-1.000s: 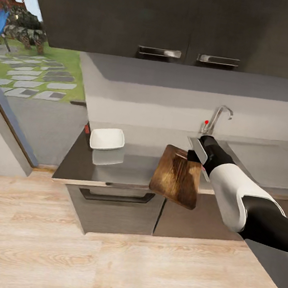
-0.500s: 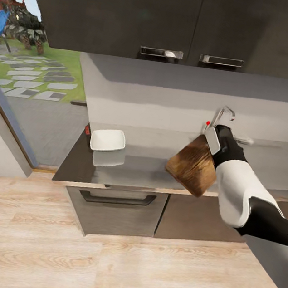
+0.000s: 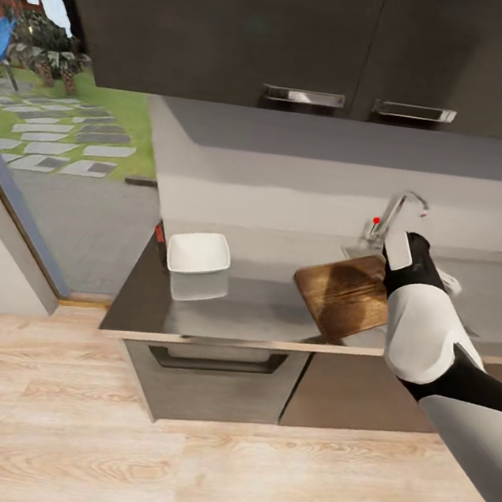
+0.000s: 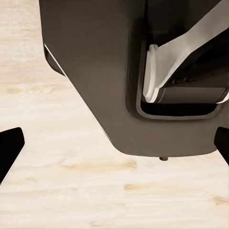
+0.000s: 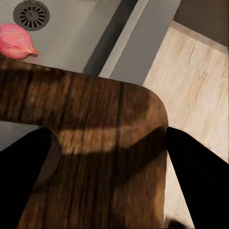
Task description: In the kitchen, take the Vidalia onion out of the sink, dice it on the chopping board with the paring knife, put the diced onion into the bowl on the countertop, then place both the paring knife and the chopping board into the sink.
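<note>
one board (image 3: 345, 293), one arm doing the work. my right gripper (image 5: 107, 157) is clamped on the chopping board, a dark finger (image 5: 26, 176) on either side of it in the right wrist view, and the board hangs tilted in the air over the front of the countertop (image 3: 227, 307), beside the sink (image 5: 71, 33). i judge it is held out like this because it is on its way down to the worktop to be used for cutting, not into the basin: the vidalia onion (image 5: 16, 41) lies pink and whole on the sink floor next to the round drain (image 5: 32, 14), so nothing has been diced yet. the bowl (image 3: 199, 253) sits white and empty near the left end of the countertop, well apart from the board, waiting.

my left gripper (image 4: 114, 157) is spread wide, its two dark fingertips at opposite edges of the left wrist view with only plank floor (image 4: 71, 191) between them and the robot's own dark base (image 4: 109, 81) above; it carries nothing.

hard to read: from the head, my right forearm covers most of the basin, so only the tap (image 3: 396, 211) with its red knob marks the sink there. a small red thing (image 3: 160, 231) just left of the bowl may be the knife handle, but i cannot tell.
</note>
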